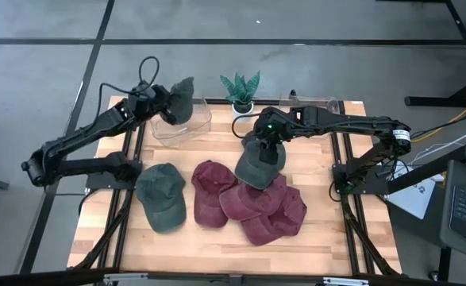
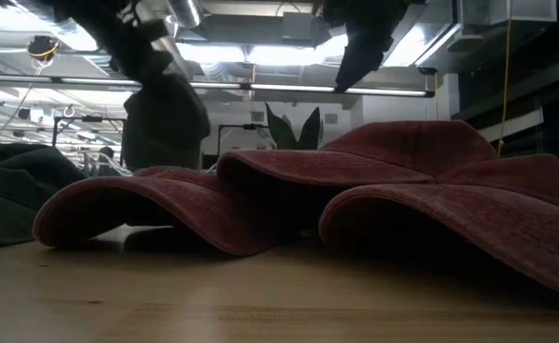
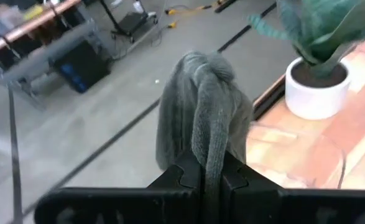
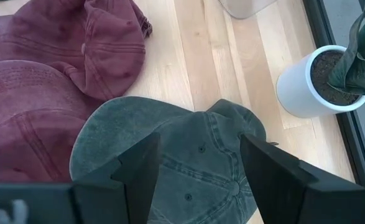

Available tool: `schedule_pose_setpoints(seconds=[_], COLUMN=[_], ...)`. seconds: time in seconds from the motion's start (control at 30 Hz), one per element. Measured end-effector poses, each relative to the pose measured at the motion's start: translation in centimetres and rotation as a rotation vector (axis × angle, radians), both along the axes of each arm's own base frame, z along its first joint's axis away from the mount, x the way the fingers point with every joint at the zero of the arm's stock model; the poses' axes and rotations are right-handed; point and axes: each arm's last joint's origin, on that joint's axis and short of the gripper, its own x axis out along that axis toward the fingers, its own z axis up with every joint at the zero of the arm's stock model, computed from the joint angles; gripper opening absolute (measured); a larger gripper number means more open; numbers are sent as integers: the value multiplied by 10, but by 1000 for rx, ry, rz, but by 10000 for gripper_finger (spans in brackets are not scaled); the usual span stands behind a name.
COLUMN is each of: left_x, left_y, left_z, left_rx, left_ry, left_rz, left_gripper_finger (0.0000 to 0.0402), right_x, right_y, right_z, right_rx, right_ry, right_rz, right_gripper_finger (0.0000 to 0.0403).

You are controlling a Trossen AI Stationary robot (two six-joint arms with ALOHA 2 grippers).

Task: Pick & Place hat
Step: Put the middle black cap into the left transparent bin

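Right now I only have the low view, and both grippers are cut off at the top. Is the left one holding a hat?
Observer: Yes. The left gripper is shut on a green hat hanging over the clear bin.
Operator: And the right gripper?
Observer: The right gripper is open above another green hat, its fingers straddling the crown.
Operator: Where does that hat lie?
Observer: It overlaps the maroon hats, near the potted plant.
Operator: Any hats I can't see?
Observer: A third green hat lies flat to the left of the maroon pile.
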Motion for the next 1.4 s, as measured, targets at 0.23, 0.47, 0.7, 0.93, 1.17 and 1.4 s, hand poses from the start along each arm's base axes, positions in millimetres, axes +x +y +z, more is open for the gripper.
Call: schedule_pose_setpoints(seconds=[0.23, 0.47, 0.7, 0.93, 1.17, 1.4], left_x=[-2, -3, -3, -5, -5, 0], left_y=[1, 1, 0, 0, 3, 11], left_z=[-43, -62, -65, -67, -71, -84], left_rx=[-76, -115, -155, -153, -138, -181], left_ry=[-35, -130, -147, -114, -65, -6], left_rz=[22, 64, 95, 130, 162, 179], left_gripper_finger=[3, 3, 4, 8, 14, 17], right_x=[1, 2, 2, 2, 2, 2], right_y=[0, 0, 0, 0, 0, 0], right_z=[1, 1, 1, 1, 1, 1], right_rx=[-3, -4, -4, -5, -5, -5], right_ry=[-18, -20, -21, -21, -20, -20], right_rz=[0, 1, 1, 2, 3, 3], right_gripper_finger=[222, 222, 222, 222, 222, 222])
